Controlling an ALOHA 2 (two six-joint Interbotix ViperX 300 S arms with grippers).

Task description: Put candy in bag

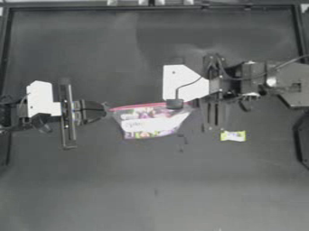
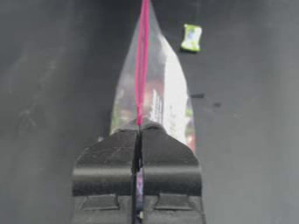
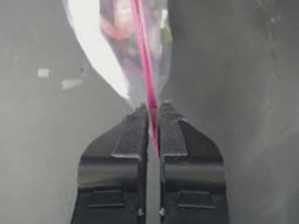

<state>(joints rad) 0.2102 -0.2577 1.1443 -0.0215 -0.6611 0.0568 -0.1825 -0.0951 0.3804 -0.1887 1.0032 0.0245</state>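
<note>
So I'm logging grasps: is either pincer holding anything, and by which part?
Both hold the clear plastic zip bag by its pink strip: left pincer shut on one end, right pincer on the other. The small yellow-green wrapped candy lies unheld.

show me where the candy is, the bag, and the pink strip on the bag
candy (image 1: 233, 136): top view, middle of the wrapper, lying on the table.
bag (image 1: 149, 122): top view, clear front panel over the colourful contents.
pink strip (image 2: 142, 65): left wrist view, midway along the bag's mouth.

Dark table (image 1: 91, 189), candy (image 1: 233, 136) on it
</note>
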